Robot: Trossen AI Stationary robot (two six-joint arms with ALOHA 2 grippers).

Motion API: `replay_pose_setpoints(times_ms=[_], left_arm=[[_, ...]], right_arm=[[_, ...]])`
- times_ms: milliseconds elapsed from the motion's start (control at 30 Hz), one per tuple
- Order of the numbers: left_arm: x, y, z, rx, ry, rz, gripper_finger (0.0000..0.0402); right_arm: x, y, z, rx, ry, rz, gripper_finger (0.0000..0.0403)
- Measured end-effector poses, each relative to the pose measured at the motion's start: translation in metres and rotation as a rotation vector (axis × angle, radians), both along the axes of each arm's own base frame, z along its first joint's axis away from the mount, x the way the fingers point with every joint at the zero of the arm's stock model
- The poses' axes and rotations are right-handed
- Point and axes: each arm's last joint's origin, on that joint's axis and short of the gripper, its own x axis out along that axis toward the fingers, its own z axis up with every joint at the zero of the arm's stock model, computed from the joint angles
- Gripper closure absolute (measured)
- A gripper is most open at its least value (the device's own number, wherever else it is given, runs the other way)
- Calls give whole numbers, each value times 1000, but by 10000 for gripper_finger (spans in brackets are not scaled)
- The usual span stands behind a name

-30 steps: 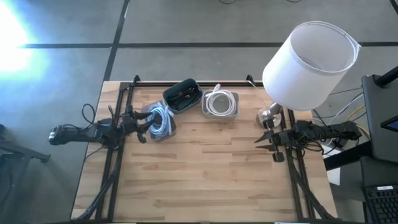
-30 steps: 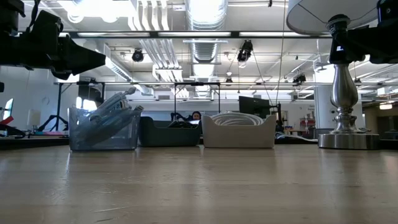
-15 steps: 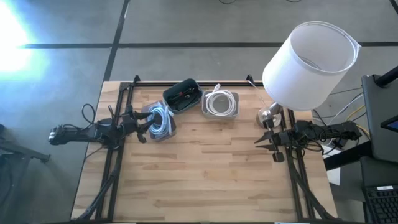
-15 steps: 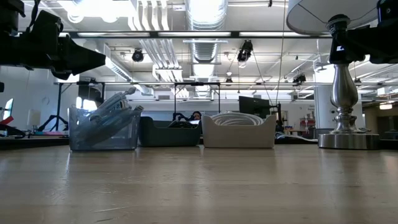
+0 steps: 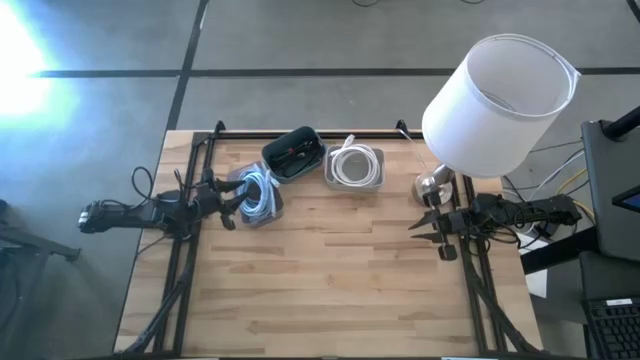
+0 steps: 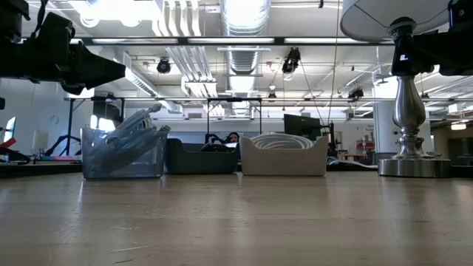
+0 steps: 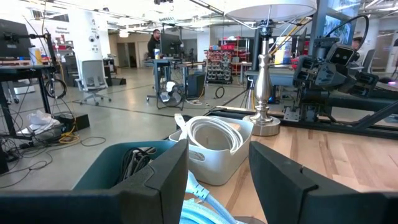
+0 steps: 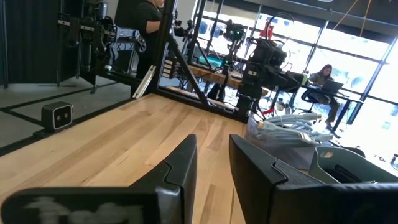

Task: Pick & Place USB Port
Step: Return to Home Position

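Black cables [image 5: 297, 153] in green bin [image 5: 270, 158] on wooden table [image 5: 330, 270].

Light wood table [image 5: 330, 280]; dark green bin [image 5: 272, 155], black cables [image 5: 297, 153]; white bin [image 5: 379, 170], white cable [image 5: 352, 166]; clear bin [image 5: 276, 207], pale blue cables [image 5: 256, 193].

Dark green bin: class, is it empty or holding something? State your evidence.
Holding something. In the left wrist view, the dark green bin has black cables lying inside it; how many cannot be told.
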Motion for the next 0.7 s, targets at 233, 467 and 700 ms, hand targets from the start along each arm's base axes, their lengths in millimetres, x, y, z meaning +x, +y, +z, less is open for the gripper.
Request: replay_pose_setpoints(times_ms=[233,467,700], left_arm=[[0,0,0,0,0,0,229],[0,0,0,0,0,0,229],[0,0,0,0,0,1,229]], right_arm=[[0,0,0,0,0,0,325],[0,0,0,0,0,0,335],[0,0,0,0,0,0,324]])
